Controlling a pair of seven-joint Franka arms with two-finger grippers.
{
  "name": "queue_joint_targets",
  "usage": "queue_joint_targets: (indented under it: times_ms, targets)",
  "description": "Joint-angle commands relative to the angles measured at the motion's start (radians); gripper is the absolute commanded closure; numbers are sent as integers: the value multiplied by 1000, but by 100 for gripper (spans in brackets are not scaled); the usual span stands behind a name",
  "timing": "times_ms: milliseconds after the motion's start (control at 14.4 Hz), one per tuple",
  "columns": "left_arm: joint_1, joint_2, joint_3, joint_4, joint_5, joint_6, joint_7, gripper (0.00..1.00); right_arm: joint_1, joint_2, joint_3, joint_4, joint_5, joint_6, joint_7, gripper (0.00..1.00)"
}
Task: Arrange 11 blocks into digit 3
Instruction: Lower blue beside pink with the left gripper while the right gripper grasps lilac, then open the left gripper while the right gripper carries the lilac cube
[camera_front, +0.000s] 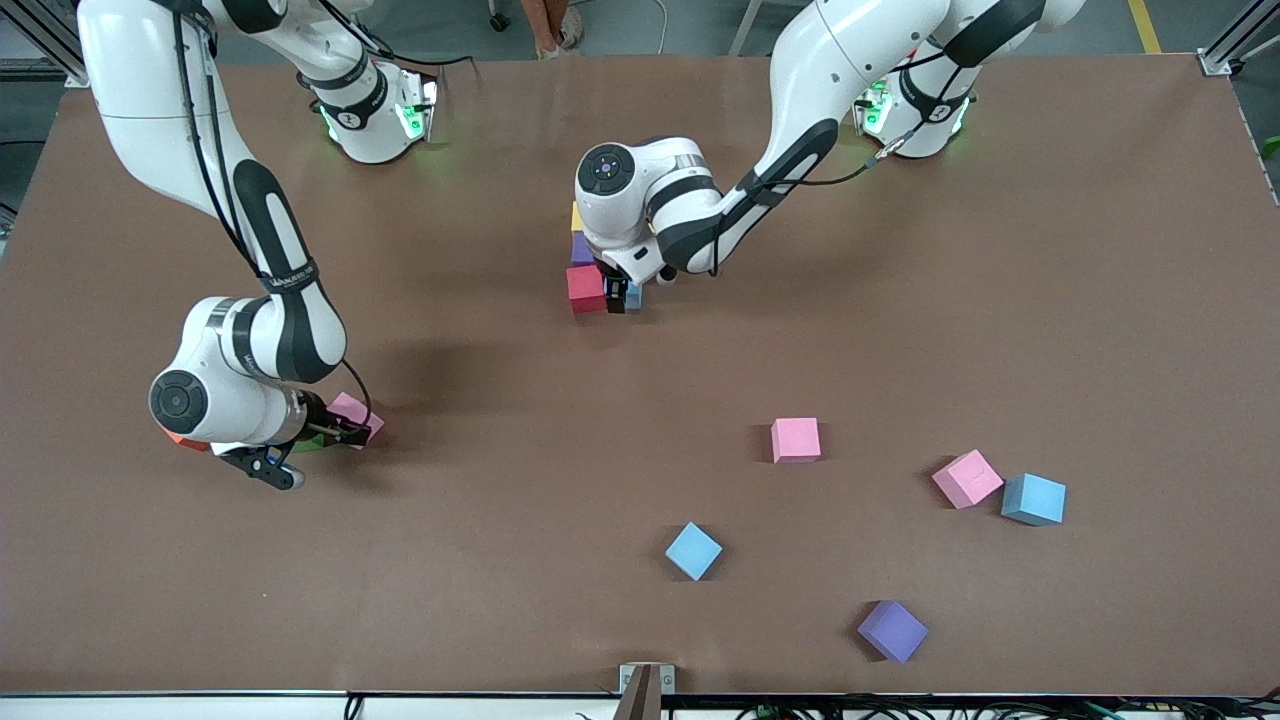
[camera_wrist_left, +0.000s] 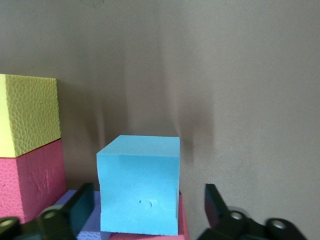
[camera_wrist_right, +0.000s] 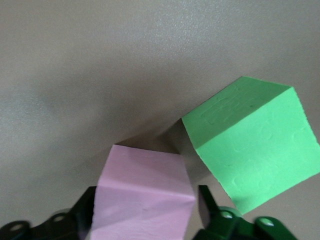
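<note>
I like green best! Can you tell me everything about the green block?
The green block is a small foam cube, bright green and matte, with faint dents pressed into its faces. It sits on the brown table at the right arm's end, turned at an angle. One corner comes right up against the pink block that sits between the right gripper's fingers. From the front, the arm mostly hides it.

tabletop (camera_front: 480, 560): brown, matt, faint sheen under the lights
yellow block (camera_wrist_left: 27, 112): foam, pebbled rough skin
light blue block (camera_wrist_left: 140, 185): matt foam, smooth, small dent
green block (camera_wrist_right: 252, 140): matt foam, faint pressed marks
pink block (camera_wrist_right: 142, 200): matt foam, creased
arm shells (camera_front: 130, 90): glossy white plastic, black joints
</note>
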Motion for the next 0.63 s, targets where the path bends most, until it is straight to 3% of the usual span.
queue_joint_targets:
  times_ms: [0,69,139,556]
  targets:
    - [-15,-14,2,29,11,-62,-111,0,-1,-4,1,-7,-14,6,-11,48]
    - [-17,-26,-1,29,12,-78,-106,0,5,-4,1,-7,-15,6,-23,57]
    - [-17,-35,-3,29,12,-91,-100,0,14,-6,1,-4,-14,5,-43,58]
    - [-1,-110,-7,20,14,-198,166,0,153,-16,1,102,-23,-2,-55,58]
